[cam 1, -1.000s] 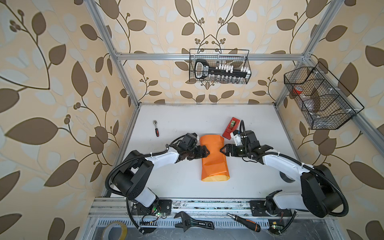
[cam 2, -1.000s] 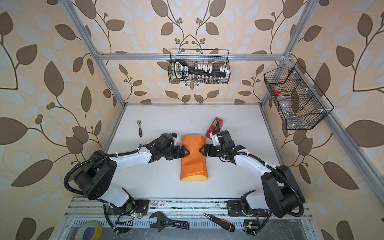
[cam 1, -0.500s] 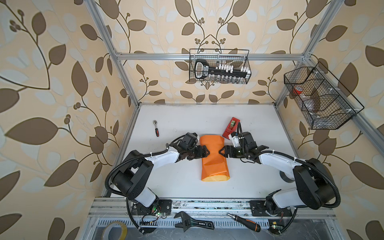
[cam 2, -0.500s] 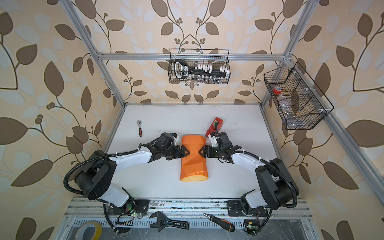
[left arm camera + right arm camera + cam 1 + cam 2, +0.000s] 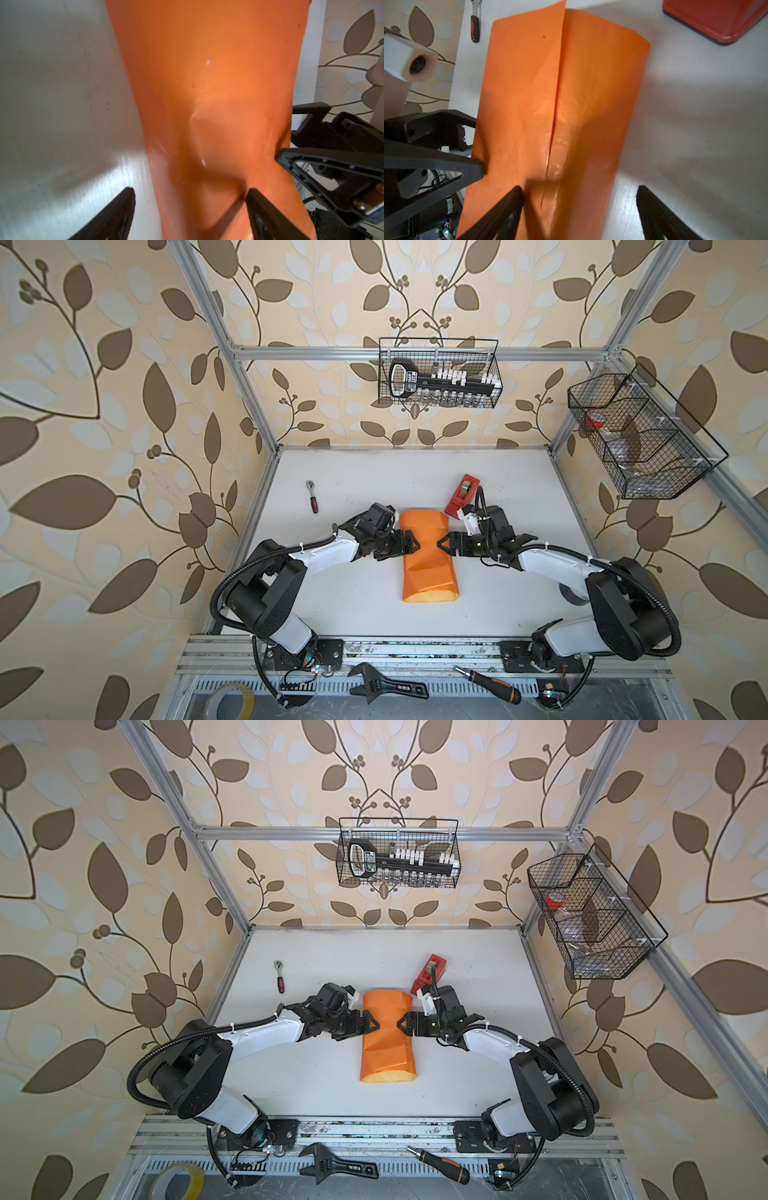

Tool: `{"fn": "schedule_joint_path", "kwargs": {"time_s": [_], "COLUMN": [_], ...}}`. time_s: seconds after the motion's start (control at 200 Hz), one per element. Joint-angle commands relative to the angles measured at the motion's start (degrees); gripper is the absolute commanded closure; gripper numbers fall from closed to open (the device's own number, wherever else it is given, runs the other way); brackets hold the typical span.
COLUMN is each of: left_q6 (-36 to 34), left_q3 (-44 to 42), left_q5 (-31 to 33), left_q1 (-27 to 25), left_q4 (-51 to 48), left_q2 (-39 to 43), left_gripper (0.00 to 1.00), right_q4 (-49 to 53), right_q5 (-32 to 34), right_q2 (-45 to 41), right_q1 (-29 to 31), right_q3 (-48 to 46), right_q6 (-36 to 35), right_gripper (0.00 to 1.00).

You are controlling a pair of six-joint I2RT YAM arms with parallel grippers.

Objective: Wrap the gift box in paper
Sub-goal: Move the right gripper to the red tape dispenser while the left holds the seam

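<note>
The paper (image 5: pixel 428 564) (image 5: pixel 386 1040) lies on the white table as a long folded wrap, orange face out, with a yellow strip showing at its near end. The gift box is hidden under it. My left gripper (image 5: pixel 412 546) (image 5: pixel 372 1025) (image 5: pixel 191 192) is open at the wrap's left side, one fingertip denting the paper (image 5: pixel 207 83) and the other over bare table. My right gripper (image 5: pixel 444 546) (image 5: pixel 402 1026) (image 5: pixel 579 189) is open, facing it at the right side, one finger on the paper (image 5: pixel 550 93) by the overlapping seam.
A red tape dispenser (image 5: pixel 462 494) sits just behind the right gripper. A small ratchet (image 5: pixel 312 497) lies at the back left. Wire baskets hang on the back wall (image 5: pixel 438 373) and the right wall (image 5: pixel 640 439). A wrench (image 5: pixel 386 686), a screwdriver (image 5: pixel 488 684) and a tape roll (image 5: pixel 230 701) lie on the front ledge.
The right arm's elbow has swung inward a little while its gripper stays against the paper's right side. The left arm and the paper have not visibly moved.
</note>
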State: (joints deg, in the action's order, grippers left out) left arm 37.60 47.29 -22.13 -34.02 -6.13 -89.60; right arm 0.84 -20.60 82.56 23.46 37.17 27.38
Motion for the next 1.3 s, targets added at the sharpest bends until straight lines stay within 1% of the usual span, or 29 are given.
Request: {"fn": "schedule_joint_path", "kwargs": {"time_s": [0.0, 0.135, 0.26, 0.365, 0.5, 0.665, 0.86, 1.025, 1.14, 1.294], "left_q6": [-2.6, -3.1, -3.5, -3.9, -4.6, -5.2, -5.7, -5.7, -5.7, -5.7], "left_q3": [1.2, 0.1, -0.7, -1.1, -1.1, -1.0, -0.6, -0.6, -0.6, -0.7], "left_q5": [0.9, 1.3, 0.9, 1.2, 2.2, 2.7, 2.9, 2.8, 3.0, 3.1], "left_q1": [0.6, 0.5, 0.3, 0.2, 0.2, 0.2, 0.3, 0.2, 0.2, 0.3], "left_q4": [-3.3, -3.2, -3.3, -3.7, -4.8, -5.6, -6.1, -6.1, -6.2, -6.3], "left_q2": [-1.8, -3.2, -4.4, -4.8, -4.8, -5.1, -5.8, -5.9, -5.8, -5.5], "left_gripper": [0.14, 0.14, 0.14, 0.14, 0.14, 0.15, 0.14, 0.15, 0.15, 0.15], "right_q4": [5.0, 6.0, 7.8, 8.8, 10.4, 10.0, 7.9, 4.6, 2.6, 0.5], "right_q5": [1.5, 1.0, 0.3, -0.9, -0.7, -0.5, 0.9, 1.3, 0.8, 0.4], "right_q2": [1.1, 0.3, -1.5, -3.7, -5.4, -6.0, -5.6, -2.7, 1.5, 7.7], "right_q1": [0.1, -0.1, -0.4, -1.9, -4.3, -7.3, -8.0, -10.9, -12.8, -13.7], "right_q3": [-1.4, -0.2, 2.0, 3.6, 5.7, 7.4, 9.4, 11.6, 14.3, 18.8], "right_q6": [-1.2, -1.4, -1.5, -1.2, -1.2, 0.1, 2.5, 6.0, 8.6, 10.8], "right_gripper": [0.14, 0.14, 0.12, 0.11, 0.11, 0.11, 0.12, 0.14, 0.16, 0.23]}}
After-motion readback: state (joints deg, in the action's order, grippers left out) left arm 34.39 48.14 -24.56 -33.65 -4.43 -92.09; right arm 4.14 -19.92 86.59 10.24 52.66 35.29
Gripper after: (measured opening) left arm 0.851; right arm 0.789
